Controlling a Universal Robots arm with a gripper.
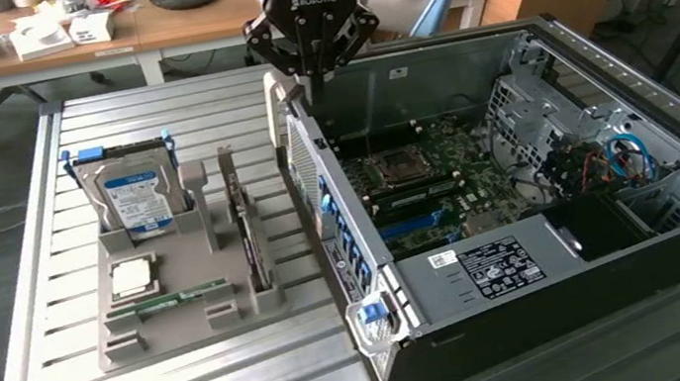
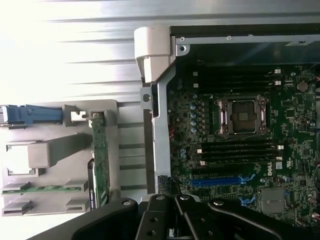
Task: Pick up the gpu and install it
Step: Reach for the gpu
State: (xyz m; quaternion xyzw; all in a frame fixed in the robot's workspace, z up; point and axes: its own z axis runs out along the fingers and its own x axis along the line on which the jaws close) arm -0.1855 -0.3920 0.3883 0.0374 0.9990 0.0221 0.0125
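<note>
While the gpu (image 1: 239, 215) sits untouched in its rack (image 1: 186, 324), we see the tool (image 1: 314, 82) shut, empty, over the case's (image 1: 450, 305) far corner. Pickup is pending and needs the tool opened.

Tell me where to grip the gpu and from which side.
Grip the gpu by its free top edge, coming straight down from above and pinching across its thin faces. It stands on edge in a slot of the holder, so its lower edge is buried.
</note>
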